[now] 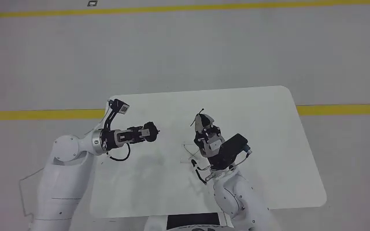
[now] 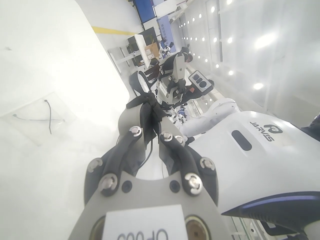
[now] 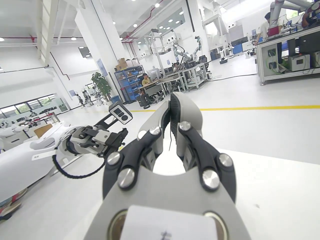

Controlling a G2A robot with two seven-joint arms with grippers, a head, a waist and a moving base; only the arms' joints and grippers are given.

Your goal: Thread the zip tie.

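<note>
A: Top cam placement?
B: Mounted above the arms, aimed straight down, far off; whole table [image 1: 266, 121] covered.
A: Wrist cams?
B: Each set close behind its gripper, aimed along it. Left gripper [image 2: 147, 104] is faced toward right gripper [image 3: 170, 101]; right is faced out to the hall. Both arms shared with top.

free gap between left gripper [image 1: 155, 131] and right gripper [image 1: 201, 119], over the table [image 1: 266, 121]

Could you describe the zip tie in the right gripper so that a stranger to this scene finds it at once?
Above the white table, find the right gripper, raised over the middle. Pinched between its shut fingers is a thin black zip tie. The two other ties lie crossed on a clear sheet; this one is off the table.
</note>
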